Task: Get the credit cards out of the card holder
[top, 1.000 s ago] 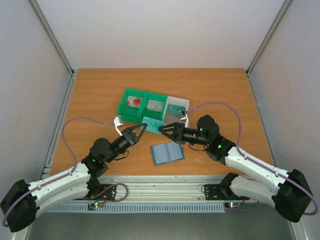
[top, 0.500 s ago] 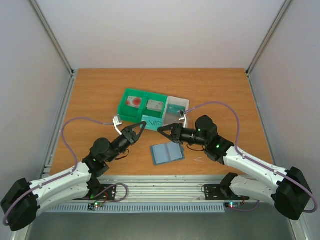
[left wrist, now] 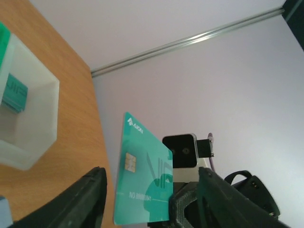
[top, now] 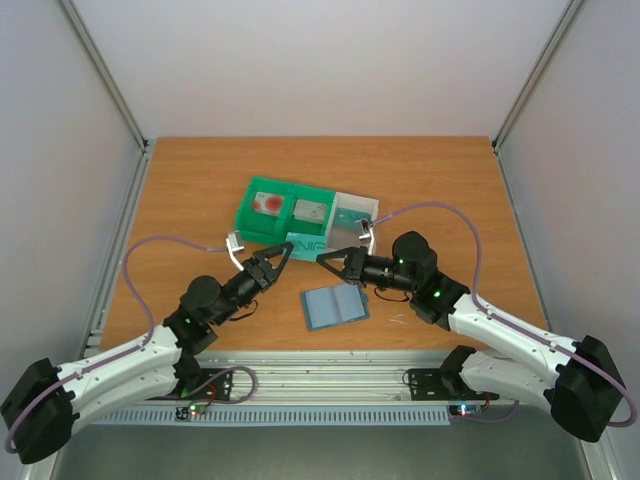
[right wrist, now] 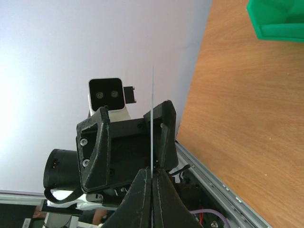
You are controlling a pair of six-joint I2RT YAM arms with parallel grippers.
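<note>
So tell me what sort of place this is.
Probably a lab robot test cell: left arm and right arm mounted on the metal frame at the front edge of a wooden table, plain white panels in metal framing around it, and a sorting bin and card holder laid out.

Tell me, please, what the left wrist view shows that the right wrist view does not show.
Only left wrist: the printed face of the teal-green card with its gold chip, and the white bin compartment holding another teal card. Only right wrist: the same card edge-on, a thin line clamped in the right tool, and a green bin corner. Both: the held card and the wooden table.
</note>
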